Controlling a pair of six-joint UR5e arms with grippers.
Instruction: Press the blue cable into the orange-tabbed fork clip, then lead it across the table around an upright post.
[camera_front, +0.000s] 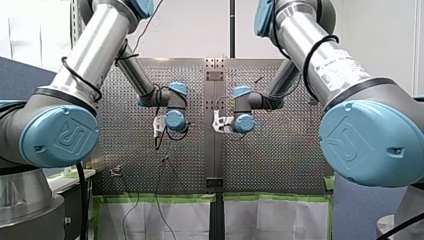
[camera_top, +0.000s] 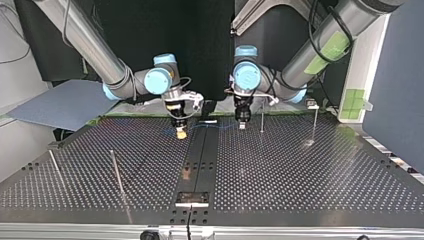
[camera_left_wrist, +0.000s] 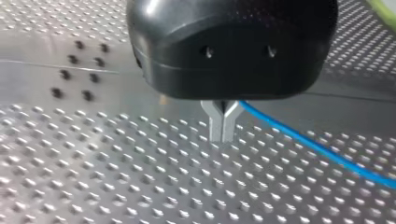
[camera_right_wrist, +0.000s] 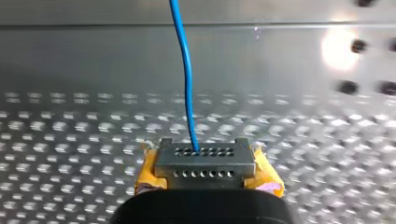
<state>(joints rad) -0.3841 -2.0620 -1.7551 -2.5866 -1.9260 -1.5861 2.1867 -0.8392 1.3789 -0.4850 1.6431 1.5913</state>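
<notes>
Perforated table (camera_top: 300, 170): blue cable (camera_right_wrist: 187, 84) clamped in left claw (camera_left_wrist: 223, 136), right claw (camera_right_wrist: 201, 154) (yellow pads (camera_right_wrist: 147, 176)).

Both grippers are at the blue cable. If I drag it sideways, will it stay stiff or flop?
Probably floppy: the blue cable bends gently ahead of my right gripper. Likely very light, being so thin. It might slip in the bare metal fingers of my left gripper.

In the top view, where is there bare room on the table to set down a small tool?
Largest bare patch: perforated table at the view's right, between centre strip and upright posts. Smaller: between thin rod and strip. Crowded: far middle, where my right pincer and left pincer hold the blue cable.
</notes>
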